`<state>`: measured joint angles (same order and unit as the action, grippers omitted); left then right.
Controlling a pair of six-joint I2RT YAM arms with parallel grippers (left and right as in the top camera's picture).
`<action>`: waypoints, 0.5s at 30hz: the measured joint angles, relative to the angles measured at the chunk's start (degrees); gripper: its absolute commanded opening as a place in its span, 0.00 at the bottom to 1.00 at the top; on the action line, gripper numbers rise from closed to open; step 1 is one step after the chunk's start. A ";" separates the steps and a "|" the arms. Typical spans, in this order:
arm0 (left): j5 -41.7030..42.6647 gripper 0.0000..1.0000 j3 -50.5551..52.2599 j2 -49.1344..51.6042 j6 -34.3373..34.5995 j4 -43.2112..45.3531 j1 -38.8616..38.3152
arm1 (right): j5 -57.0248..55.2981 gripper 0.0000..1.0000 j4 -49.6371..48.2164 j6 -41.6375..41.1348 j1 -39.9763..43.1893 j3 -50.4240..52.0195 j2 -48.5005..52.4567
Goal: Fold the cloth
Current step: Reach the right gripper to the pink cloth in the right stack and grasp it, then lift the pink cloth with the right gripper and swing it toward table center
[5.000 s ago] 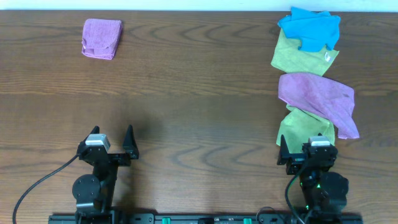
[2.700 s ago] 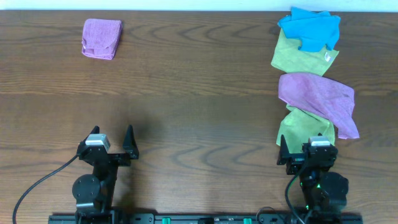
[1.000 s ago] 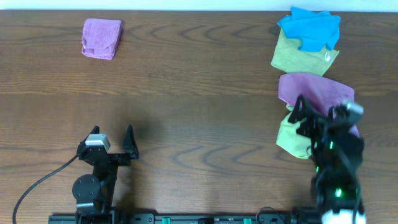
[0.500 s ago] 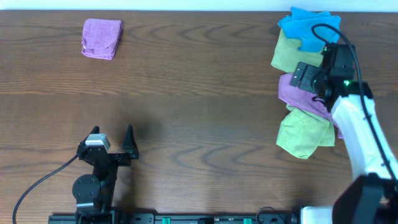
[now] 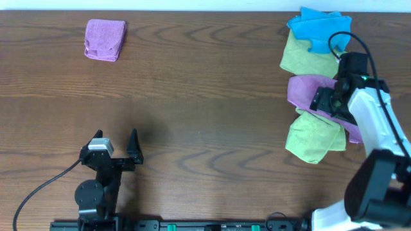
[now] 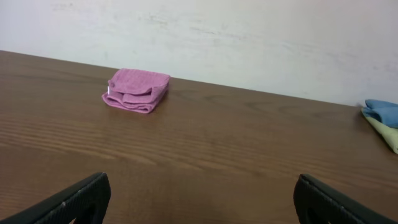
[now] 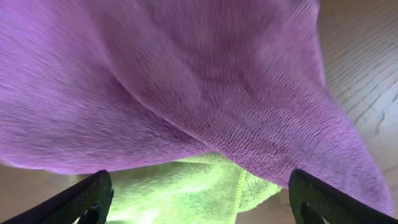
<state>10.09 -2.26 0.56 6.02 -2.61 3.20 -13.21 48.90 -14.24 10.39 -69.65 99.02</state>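
The cloth [image 5: 302, 93], purple-magenta, lies rumpled in the pile at the right side of the table, over a yellow-green cloth [image 5: 311, 138]. My right gripper [image 5: 329, 104] hovers right over its right half, jaws wide open. In the right wrist view the cloth [image 7: 186, 81] fills the frame just ahead of the right gripper [image 7: 199, 202], with the green cloth [image 7: 180, 193] showing between the fingertips and nothing pinched. My left gripper [image 5: 115, 142] rests open at the near left edge, far from the cloth; in its wrist view the left gripper [image 6: 202, 199] holds nothing.
A blue cloth [image 5: 319, 29] and another yellow-green cloth [image 5: 308, 58] lie behind the purple one. A small folded purple pad [image 5: 105, 39] sits at the far left, also seen as the pad [image 6: 137, 90] in the left wrist view. A white wall runs behind the table.
The right arm left its rest spot at the near edge, reached over the cloth pile and now sits lower over the purple cloth. The left arm has not moved.
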 measured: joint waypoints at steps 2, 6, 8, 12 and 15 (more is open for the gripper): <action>0.00 0.96 0.00 0.00 0.00 -0.02 0.00 | -1.40 0.89 0.74 0.31 0.15 0.00 2.19; 0.00 0.96 0.00 -0.02 0.00 -0.02 0.00 | -4.76 0.84 0.87 0.76 1.68 0.00 3.56; 0.00 0.95 0.00 0.00 0.00 0.00 0.00 | -5.97 0.82 0.85 0.90 2.67 0.00 3.56; 0.00 0.95 0.00 0.00 0.00 -0.02 0.00 | -7.30 0.59 1.38 1.11 6.23 0.00 3.56; 0.00 0.95 0.00 0.00 0.00 0.00 0.00 | -7.63 0.43 2.08 1.38 7.67 0.00 3.56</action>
<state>10.09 -2.26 0.56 6.02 -2.61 3.20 -20.84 50.98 -12.86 18.06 -69.65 102.59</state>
